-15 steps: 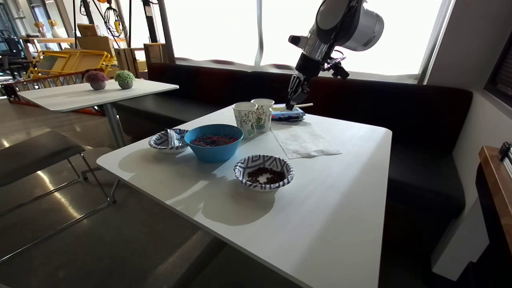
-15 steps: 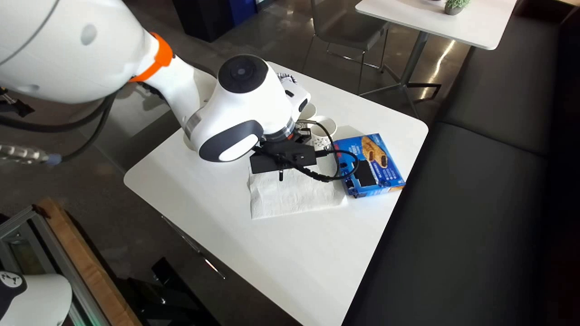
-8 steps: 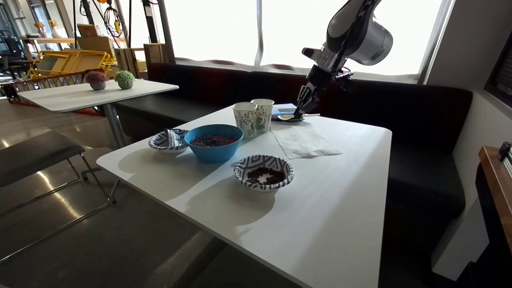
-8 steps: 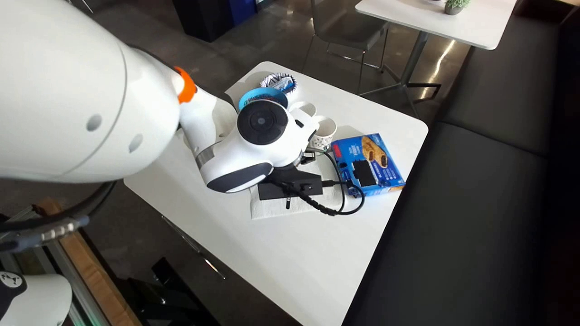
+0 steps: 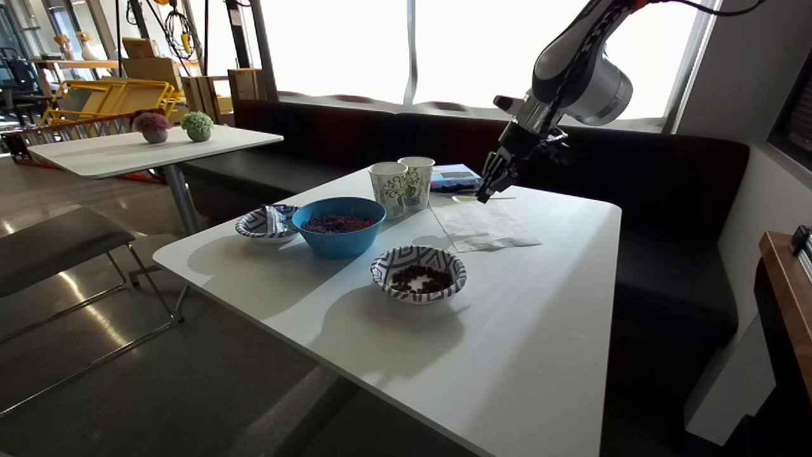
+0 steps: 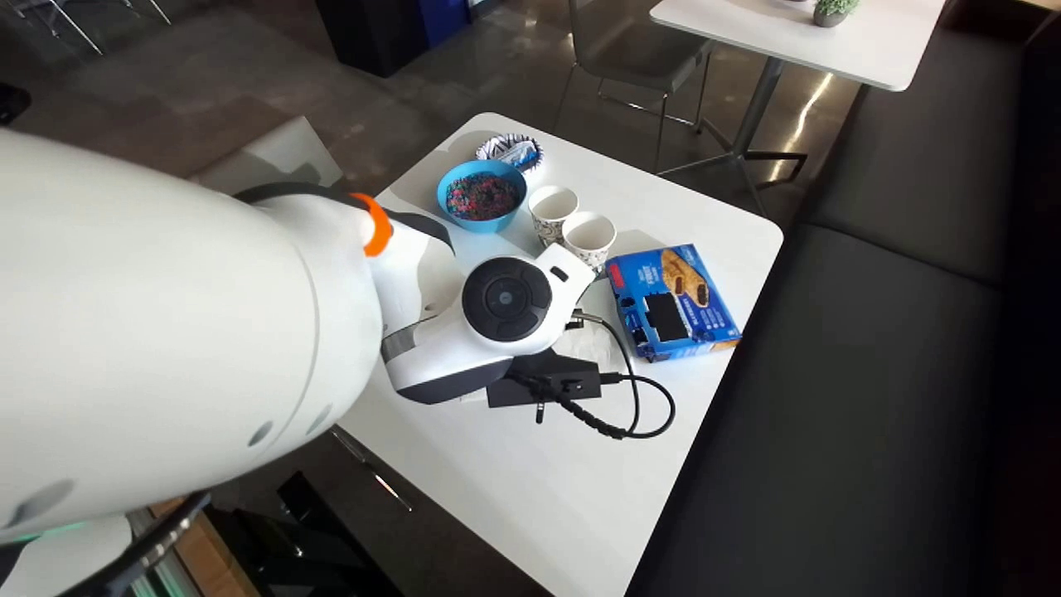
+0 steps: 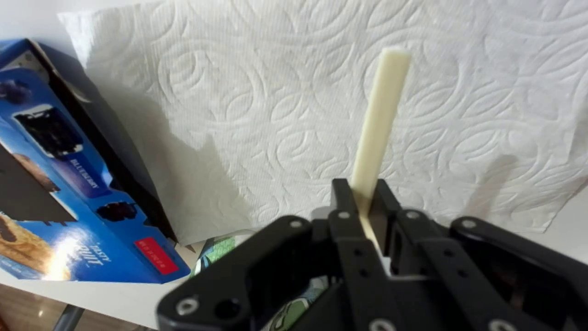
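The end effector (image 7: 363, 197) is grasping a pale spoon (image 7: 381, 115) by its narrow handle; the rounded end which shows in an exterior view gives the reason to call it a spoon. The spoon is over the paper towel (image 7: 285, 115) and seems to hang above it, though whether any part touches cannot be told with certainty. Probably the handle is pinched so that the rounded end can be kept free from the fingers. The paper towel lies flat on the white counter (image 5: 533, 343), perhaps in order to protect it from drops. Near it is a blue box (image 6: 680, 294), lying on its broad side, which is likely its most stable position. Two paper cups (image 5: 388, 193) stand upright, close together, with the mouths upward, as is suitable for containing something. Small loose things need walls around them, and this presumably explains the bowls: the blue bowl (image 5: 339, 241) holds coloured bits, one patterned bowl (image 5: 415, 256) holds dark pieces, and another patterned bowl (image 5: 254, 223), just beside the blue one, carries a shiny packet (image 5: 276, 219). By count there are one spoon, one towel, one box, two cups, three bowls and one packet; the bits and pieces are too small for counting.
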Robot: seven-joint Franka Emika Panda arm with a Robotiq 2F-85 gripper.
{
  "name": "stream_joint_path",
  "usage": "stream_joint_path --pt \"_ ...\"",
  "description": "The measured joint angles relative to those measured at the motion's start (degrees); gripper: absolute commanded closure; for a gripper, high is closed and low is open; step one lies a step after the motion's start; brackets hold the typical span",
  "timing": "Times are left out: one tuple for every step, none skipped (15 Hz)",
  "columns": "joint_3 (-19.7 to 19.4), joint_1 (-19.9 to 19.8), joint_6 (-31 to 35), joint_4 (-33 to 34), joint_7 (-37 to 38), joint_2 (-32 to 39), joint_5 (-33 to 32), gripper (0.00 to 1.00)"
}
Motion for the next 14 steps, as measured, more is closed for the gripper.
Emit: stream_joint_path --pt "-0.01 -0.13 0.00 0.53 -0.30 0.97 -0.49 0.96" --pt "-0.04 -0.12 0.00 1.11 -0.45 1.84 -0.94 0.96" --pt "-0.04 -0.10 0.00 1.69 -0.56 2.70 -1.37 0.96" --pt "-0.05 -0.07 0.00 2.20 -0.71 3.47 -1.74 0.96" --pt "-0.05 -0.05 0.00 2.74 -0.89 4.18 -2.01 0.96" --pt "-0.13 0.02 0.00 3.23 -1.06 4.79 -2.21 0.96" --pt "-0.33 0.18 0.00 3.71 -1.12 5.29 -2.31 0.60" --pt "-0.50 0.28 0.00 4.15 -1.21 5.71 -2.40 0.60" --pt "-0.54 0.27 0.00 4.47 -1.26 6.08 -2.43 0.53" --pt "-0.51 0.27 0.00 4.65 -1.37 6.27 -2.54 0.46" --pt "-0.34 0.23 0.00 4.66 -1.43 6.28 -2.66 0.39" --pt "0.01 0.24 0.00 4.52 -1.43 6.09 -2.71 0.31" --pt "0.30 0.40 0.00 4.06 -1.17 5.54 -2.71 0.24" --pt "0.19 1.00 0.00 3.30 -0.19 4.34 -2.67 0.17"
